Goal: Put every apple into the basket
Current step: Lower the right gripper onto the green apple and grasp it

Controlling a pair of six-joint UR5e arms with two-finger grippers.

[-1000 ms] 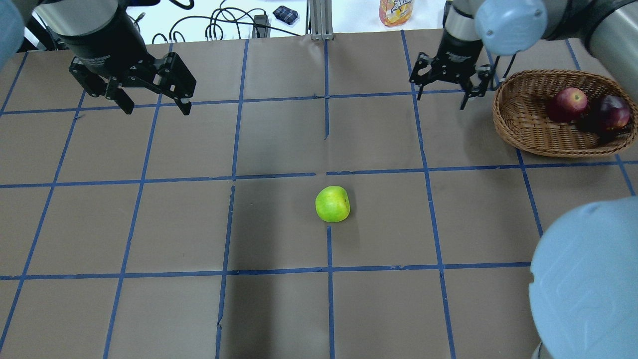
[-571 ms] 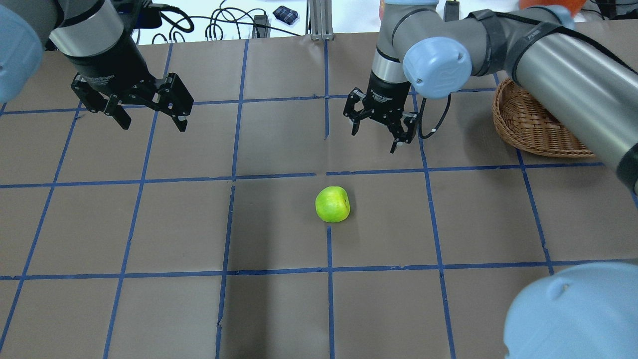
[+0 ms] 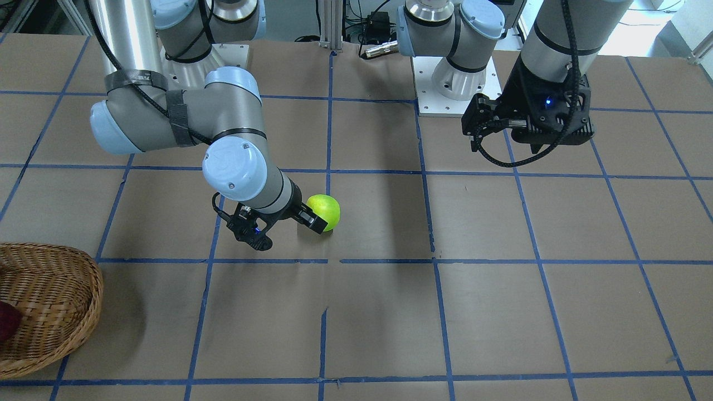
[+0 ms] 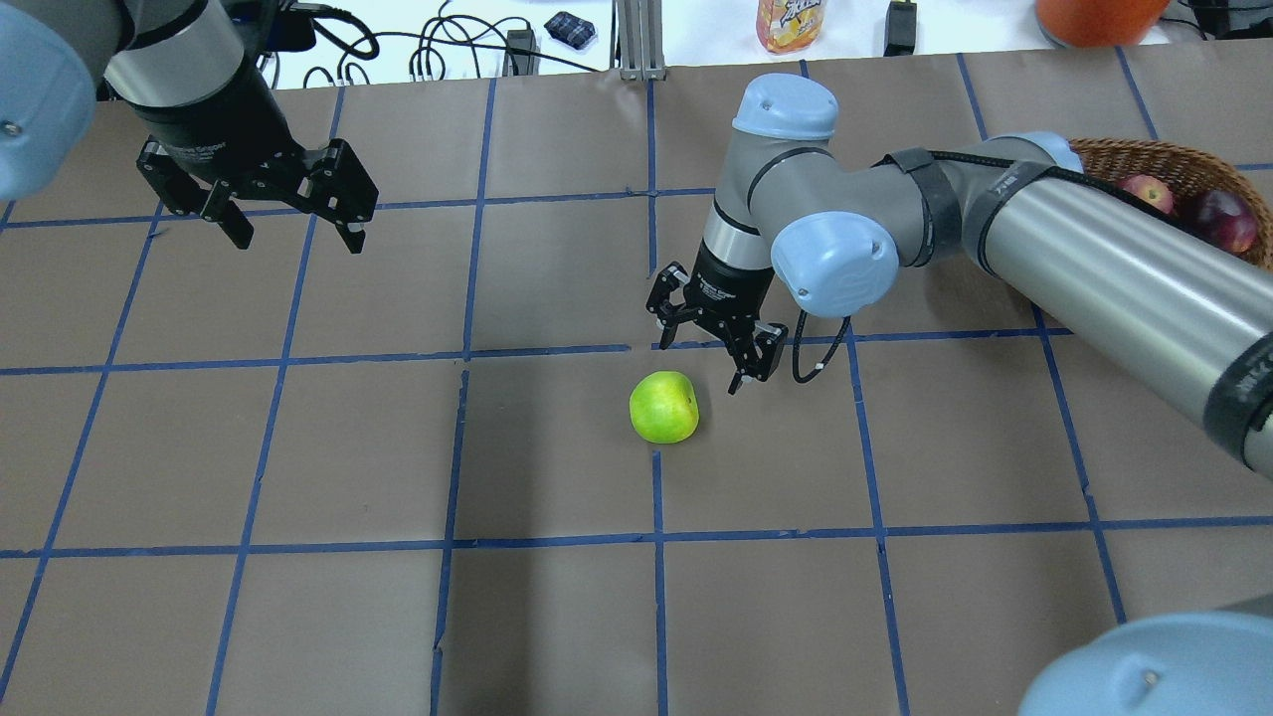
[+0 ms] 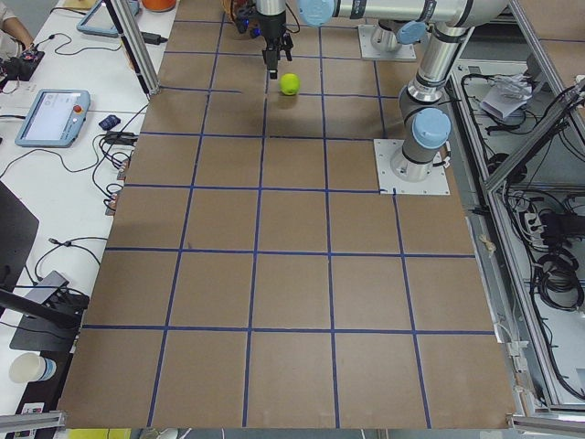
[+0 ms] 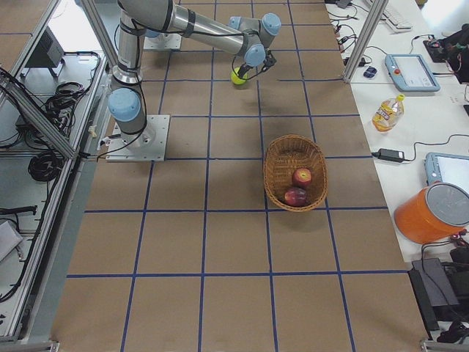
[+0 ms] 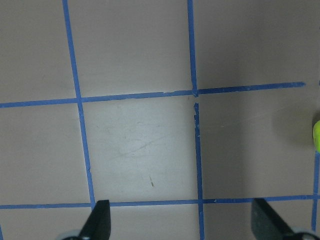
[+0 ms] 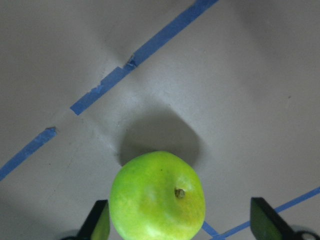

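Overhead exterior: yellow-green apple (image 4: pixel 663 407) sits alone mid-tabletop (image 4: pixel 298 447), beside a tape crossing. Nearer by far is the right claw (image 4: pixel 701 360), just beyond the apple and a little toward the basket (image 4: pixel 1154 149) side, fingers apart, nothing held. Right wrist view shows the apple between the fingers, low in frame. It is round, so no axis to match. The left claw (image 4: pixel 298 239) is well apart, spread, empty. Red apple (image 4: pixel 1144 189) and maroon apple (image 4: pixel 1223 219) lie in the basket. A second ago the right claw was by the basket's edge; the left has barely shifted. Height is hard to judge, probably more descent needed.
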